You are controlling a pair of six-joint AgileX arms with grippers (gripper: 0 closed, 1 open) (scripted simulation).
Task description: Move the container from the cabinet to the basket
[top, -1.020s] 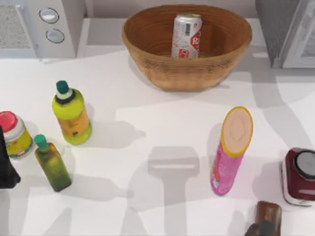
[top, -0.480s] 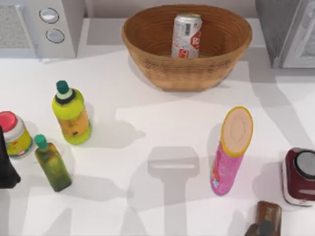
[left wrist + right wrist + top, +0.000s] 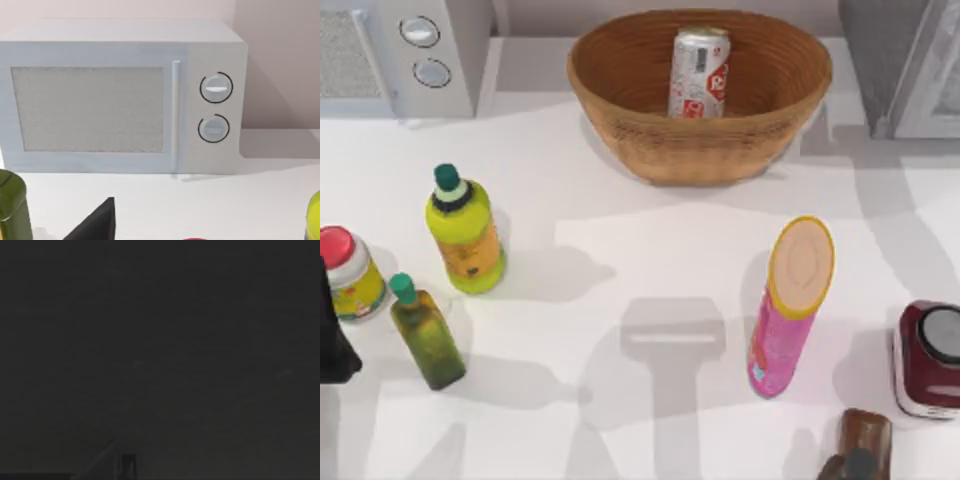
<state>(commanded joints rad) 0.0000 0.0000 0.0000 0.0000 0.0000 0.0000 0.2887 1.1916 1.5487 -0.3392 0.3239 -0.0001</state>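
Can (image 3: 698, 72) upright inside basket (image 3: 620, 95), cabinet (image 3: 905, 60) cut off beside it. Left gripper (image 3: 332, 340) at left edge, finger state perhaps unreadable. Right wrist view dark.

A kitchen is suggested. A white microwave (image 3: 125, 97) with two knobs is set on a white table (image 3: 650, 270). Sauce bottles (image 3: 466, 232) and a wicker basket (image 3: 700, 95) are placed there.
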